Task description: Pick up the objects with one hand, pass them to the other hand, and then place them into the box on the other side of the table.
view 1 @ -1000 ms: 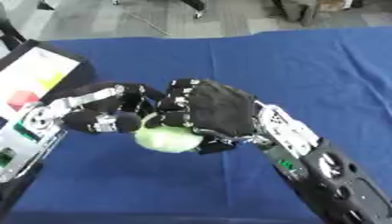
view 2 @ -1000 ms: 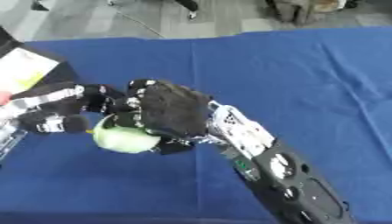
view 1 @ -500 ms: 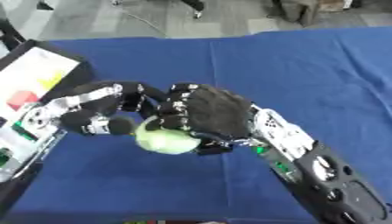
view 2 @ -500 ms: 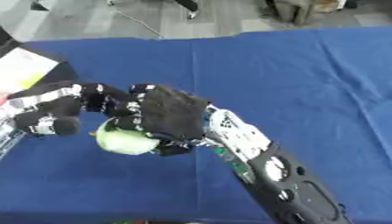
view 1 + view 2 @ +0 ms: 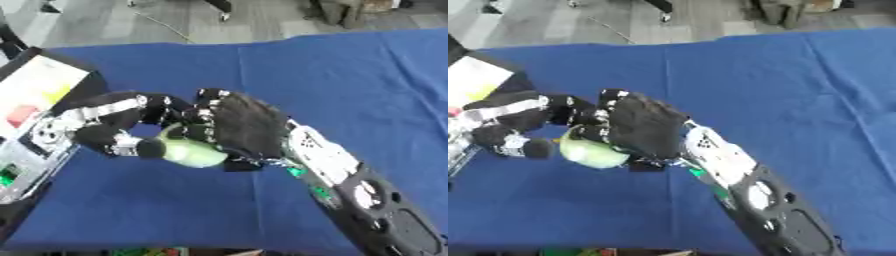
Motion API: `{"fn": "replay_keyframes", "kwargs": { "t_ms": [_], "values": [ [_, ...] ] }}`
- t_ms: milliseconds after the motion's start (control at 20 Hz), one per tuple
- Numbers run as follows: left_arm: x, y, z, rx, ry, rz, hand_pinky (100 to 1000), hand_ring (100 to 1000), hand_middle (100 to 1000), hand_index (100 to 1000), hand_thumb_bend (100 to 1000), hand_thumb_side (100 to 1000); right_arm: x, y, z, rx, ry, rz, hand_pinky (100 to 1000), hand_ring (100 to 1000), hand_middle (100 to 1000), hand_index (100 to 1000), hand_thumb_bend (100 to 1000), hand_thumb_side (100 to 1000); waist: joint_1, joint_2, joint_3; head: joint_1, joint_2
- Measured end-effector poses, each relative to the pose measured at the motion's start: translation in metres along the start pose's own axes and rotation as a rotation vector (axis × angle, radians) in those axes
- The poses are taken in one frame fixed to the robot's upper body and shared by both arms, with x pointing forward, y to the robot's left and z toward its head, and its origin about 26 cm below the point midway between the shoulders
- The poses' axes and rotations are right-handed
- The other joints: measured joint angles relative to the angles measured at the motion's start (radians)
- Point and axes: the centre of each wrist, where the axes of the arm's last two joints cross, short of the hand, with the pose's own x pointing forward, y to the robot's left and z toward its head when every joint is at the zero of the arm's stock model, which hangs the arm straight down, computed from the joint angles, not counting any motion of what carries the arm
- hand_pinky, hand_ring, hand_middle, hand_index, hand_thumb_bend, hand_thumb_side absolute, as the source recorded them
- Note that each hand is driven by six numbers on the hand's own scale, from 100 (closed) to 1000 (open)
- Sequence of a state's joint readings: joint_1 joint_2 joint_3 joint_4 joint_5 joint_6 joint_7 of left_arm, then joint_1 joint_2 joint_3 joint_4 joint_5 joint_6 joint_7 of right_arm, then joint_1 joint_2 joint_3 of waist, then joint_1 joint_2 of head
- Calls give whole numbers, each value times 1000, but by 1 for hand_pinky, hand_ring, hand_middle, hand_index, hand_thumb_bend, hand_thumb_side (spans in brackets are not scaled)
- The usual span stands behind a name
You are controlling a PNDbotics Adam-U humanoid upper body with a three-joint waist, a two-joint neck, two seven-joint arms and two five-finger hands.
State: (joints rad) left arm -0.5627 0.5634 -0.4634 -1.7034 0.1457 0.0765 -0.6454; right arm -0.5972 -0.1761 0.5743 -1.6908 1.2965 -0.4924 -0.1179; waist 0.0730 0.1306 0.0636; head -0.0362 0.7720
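Observation:
A pale green round object (image 5: pixel 194 153) hangs above the blue table between my two hands. My right hand (image 5: pixel 241 130) comes in from the lower right and its fingers are curled round the object's right and upper side. My left hand (image 5: pixel 114 127) reaches in from the left, with its fingers over the top of the object and its thumb just short of the object's left side. Only my right hand clearly holds it. The far side of the object is hidden by my right palm.
A box (image 5: pixel 35 95) with white, yellow and red items stands at the table's left edge. The blue tablecloth (image 5: pixel 350 85) stretches away to the right and to the far edge. Beyond the table lies grey floor with chair legs (image 5: pixel 219 7).
My left hand has closed in further on the green object, its thumb now just short of it. Both hands and the object have stayed in about the same place above the table.

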Motion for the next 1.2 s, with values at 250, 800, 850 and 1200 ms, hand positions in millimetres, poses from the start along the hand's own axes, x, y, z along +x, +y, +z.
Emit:
{"fn": "replay_keyframes", "kwargs": {
  "t_ms": [250,800,850,1200],
  "values": [
    [-1,-1,-6,-5,36,-21,711,704,760,852,695,687,2,1,-2,-2,14,23,604,431,324,402,100,100,2,0,-6,5,0],
    [-4,-3,-17,58,62,5,606,507,538,635,529,560,7,3,-5,-5,10,26,606,434,328,407,100,100,5,0,-9,9,0],
    [-4,-3,-18,63,60,10,592,482,508,604,481,508,7,3,-5,-5,10,26,606,435,330,408,100,100,5,0,-9,9,0],
    [-4,-5,-22,70,37,80,514,334,320,424,228,163,7,2,-5,-2,4,28,608,442,344,435,100,100,5,0,-9,10,0]
  ]
}}
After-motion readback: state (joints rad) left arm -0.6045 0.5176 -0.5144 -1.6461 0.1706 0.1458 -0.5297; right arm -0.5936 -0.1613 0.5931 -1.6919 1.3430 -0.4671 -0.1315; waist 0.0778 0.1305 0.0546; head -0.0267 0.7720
